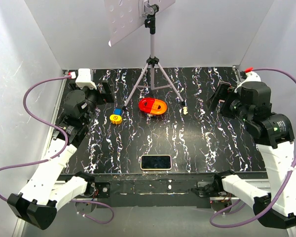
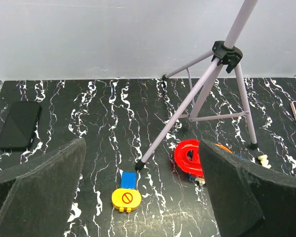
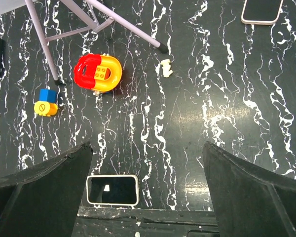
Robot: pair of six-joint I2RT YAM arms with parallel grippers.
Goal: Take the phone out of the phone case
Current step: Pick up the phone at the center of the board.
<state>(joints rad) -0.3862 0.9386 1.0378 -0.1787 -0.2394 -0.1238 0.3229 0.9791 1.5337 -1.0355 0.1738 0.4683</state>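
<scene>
**Task item.** The phone (image 1: 156, 162) lies flat, dark screen up, at the near edge of the table (image 1: 212, 143), about midway between the two arm bases. Its long axis runs left to right, parallel to that edge. Which end is the top cannot be determined. The phone case (image 3: 112, 203) shows as a pale rim around the screen, so the phone is still seated in it.

**Grippers.** The left gripper (image 2: 142, 148) is spread wide, with nothing between its fingers (image 2: 49, 187). The right gripper (image 3: 148, 147) is equally wide and holds nothing. Both are well apart from the phone.

**Other items.**
- A tripod (image 1: 151, 64) stands at the far centre.
- A red and yellow toy (image 1: 153, 106) sits between the tripod's front legs.
- A yellow and blue block (image 1: 116, 118) lies to the left of the toy.
- A small white piece (image 1: 186, 109) lies near the right leg.
- A second pale-rimmed slab (image 3: 260, 10) lies at the far right.
- A black slab (image 2: 19, 126) lies at the far left.
</scene>
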